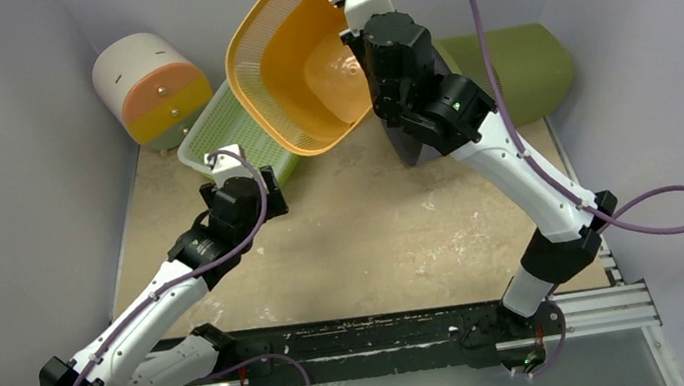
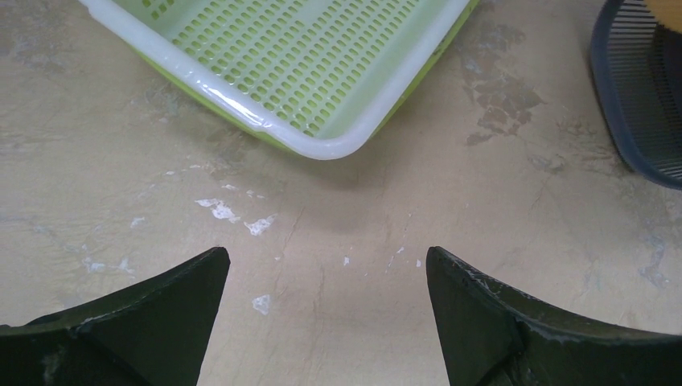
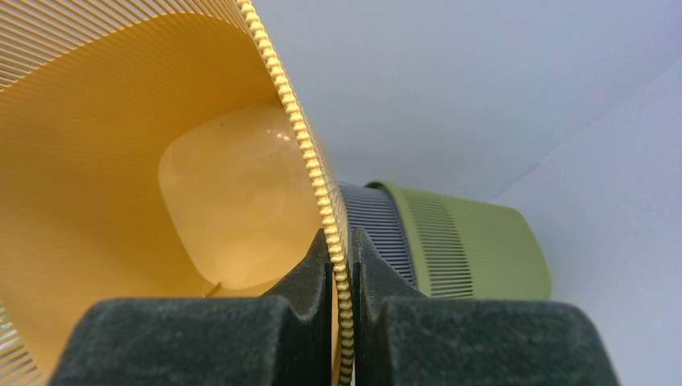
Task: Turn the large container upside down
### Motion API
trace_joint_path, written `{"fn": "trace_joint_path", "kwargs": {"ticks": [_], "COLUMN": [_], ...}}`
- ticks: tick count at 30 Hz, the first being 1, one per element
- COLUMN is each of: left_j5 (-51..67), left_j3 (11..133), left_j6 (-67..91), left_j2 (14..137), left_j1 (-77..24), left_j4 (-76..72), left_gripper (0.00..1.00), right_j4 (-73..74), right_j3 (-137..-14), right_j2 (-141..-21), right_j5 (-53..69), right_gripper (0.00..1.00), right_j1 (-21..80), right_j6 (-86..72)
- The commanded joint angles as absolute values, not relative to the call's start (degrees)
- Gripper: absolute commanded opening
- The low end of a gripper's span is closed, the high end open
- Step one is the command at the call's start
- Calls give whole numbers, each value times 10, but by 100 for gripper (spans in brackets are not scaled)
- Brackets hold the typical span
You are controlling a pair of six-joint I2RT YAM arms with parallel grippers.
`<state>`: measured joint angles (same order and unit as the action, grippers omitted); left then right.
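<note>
Right gripper (image 3: 342, 245) clamped tight on the orange basket (image 1: 284, 60) rim; basket is airborne, tipped sideways over the table's rear. Roll the wrist until the opening faces down, probably clearing the green tray (image 1: 224, 137). Left gripper (image 2: 326, 273) spread wide, empty.

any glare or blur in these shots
Left wrist view: a bright glare streak on the rim of the green tray, table in focus. Right wrist view: light glows through the orange basket; the right gripper up close looks soft. Top view: even light, soft shadows.
</note>
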<state>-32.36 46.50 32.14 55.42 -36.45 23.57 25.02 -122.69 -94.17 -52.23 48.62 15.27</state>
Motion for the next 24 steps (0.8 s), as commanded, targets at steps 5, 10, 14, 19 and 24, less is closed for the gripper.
{"fn": "trace_joint_path", "kwargs": {"ticks": [5,10,14,19,24], "left_j5": [-395,-426,-463,-488,-502], "left_j3": [550,623,676,741,756], "left_j6": [301,278,269,254,246], "left_j2": [490,491,491,491,495], "left_j1": [-366,-366,-367,-367,-366], "left_j4": [350,429,464,487,495], "left_gripper": [89,89,89,89,89], "right_j4": [178,302,341,359,358], "right_j3": [-1207,-1265,-1256,-1188,-1102], "right_j2": [-867,-873,-860,-831,-794], "right_j5": [-579,-463,-409,-356,-340], "right_gripper": [0,0,0,0,0], "right_j1": [481,490,499,513,524], "right_j6": [139,58,22,-22,-59]}}
